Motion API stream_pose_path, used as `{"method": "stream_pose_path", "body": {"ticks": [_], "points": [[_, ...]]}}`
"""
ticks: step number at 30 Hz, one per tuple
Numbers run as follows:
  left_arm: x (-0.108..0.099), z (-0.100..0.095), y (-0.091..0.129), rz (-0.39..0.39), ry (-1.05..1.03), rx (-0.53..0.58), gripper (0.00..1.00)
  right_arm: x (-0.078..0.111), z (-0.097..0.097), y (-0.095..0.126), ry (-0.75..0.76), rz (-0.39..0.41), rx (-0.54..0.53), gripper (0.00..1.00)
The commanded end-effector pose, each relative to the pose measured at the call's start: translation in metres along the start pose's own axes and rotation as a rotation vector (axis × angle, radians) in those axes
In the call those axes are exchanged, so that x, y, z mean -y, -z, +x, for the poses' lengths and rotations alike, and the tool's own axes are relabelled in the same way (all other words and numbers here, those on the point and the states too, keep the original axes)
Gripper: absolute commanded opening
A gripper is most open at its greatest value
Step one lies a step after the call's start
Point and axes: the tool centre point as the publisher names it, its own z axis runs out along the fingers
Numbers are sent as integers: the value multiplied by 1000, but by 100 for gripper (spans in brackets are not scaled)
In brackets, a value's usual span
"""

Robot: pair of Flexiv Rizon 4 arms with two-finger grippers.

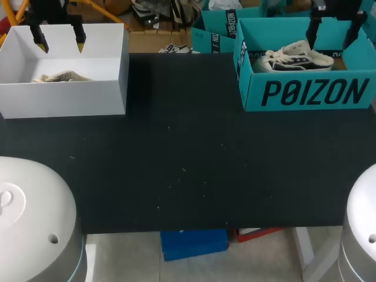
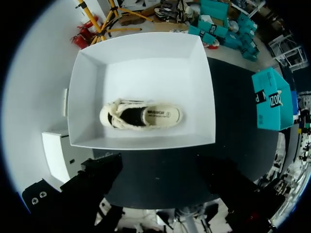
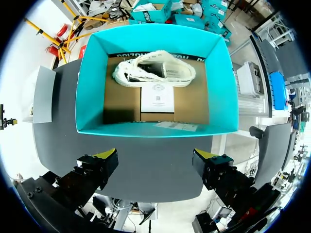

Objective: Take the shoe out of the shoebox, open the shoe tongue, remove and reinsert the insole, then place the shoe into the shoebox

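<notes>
A white shoebox (image 1: 64,94) stands at the table's back left with a cream shoe (image 1: 61,76) lying in it. My left gripper (image 1: 60,43) hangs open above it; in the left wrist view the cream shoe (image 2: 141,115) sits on its sole in the white shoebox (image 2: 87,97), well ahead of the open left gripper (image 2: 163,170). At the back right a teal shoebox (image 1: 305,94) holds a dark-and-white shoe (image 1: 299,59). My right gripper (image 1: 333,29) hovers open above it, as does the right gripper (image 3: 155,155) over the shoe (image 3: 155,70) in the teal shoebox (image 3: 90,92).
A white paper card (image 3: 157,97) lies on the teal box's cardboard floor beside the shoe. The black tabletop (image 1: 188,153) stretches between and in front of the two boxes. My arms' white bases (image 1: 29,217) (image 1: 361,223) sit at the front corners.
</notes>
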Motion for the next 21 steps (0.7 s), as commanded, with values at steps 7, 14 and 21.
{"method": "stream_pose_path", "body": {"ticks": [7, 14, 21], "points": [[0, 0, 0, 0, 0, 0, 100, 11, -1, 8, 290, -68, 22, 100], [0, 0, 0, 0, 0, 0, 100, 9, 3, 4, 408, -82, 33, 100], [0, 0, 0, 0, 0, 0, 100, 10, 18, 27, 1338, -224, 66, 100]]}}
